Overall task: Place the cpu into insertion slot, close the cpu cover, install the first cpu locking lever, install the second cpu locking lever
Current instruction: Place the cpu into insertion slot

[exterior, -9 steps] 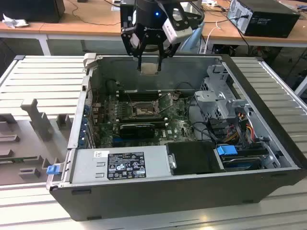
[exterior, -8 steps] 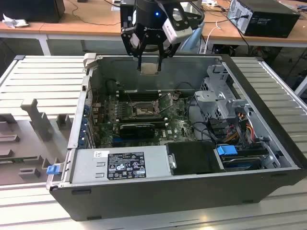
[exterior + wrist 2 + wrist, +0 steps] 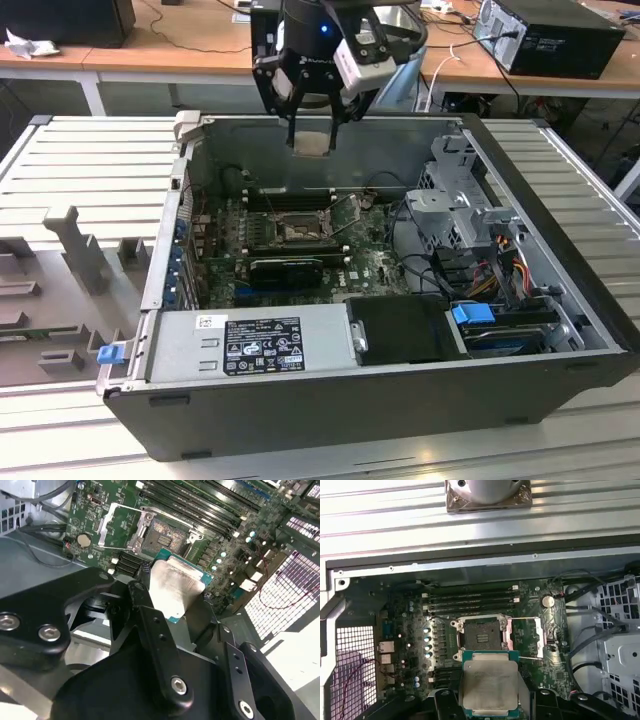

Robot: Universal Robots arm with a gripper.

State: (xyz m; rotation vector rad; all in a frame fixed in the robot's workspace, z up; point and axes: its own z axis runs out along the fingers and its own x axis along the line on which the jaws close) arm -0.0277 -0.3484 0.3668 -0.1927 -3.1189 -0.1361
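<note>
- Gripping the cpu (image 3: 313, 142) by two opposite edges, the gripper (image 3: 313, 128) has its jaws closed to chip width, high over the far side of the computer case (image 3: 400, 410).
- Judged light, stiff, smooth-topped and fragile underneath, so an edge hold suits it.
- The exterior view gives height. The first wrist view shows the insertion slot (image 3: 481, 635) bare, and the second wrist view shows the cpu cover (image 3: 117, 525) swung open.

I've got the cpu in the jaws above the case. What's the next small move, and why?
Probably ease the gripper down towards the insertion slot, lining up on the way. The cpu is clamped in the jaws, held high over the open case. In the first wrist view it looks offset from the uncovered slot rather than over it, so it likely needs centring before it can seat.
</note>
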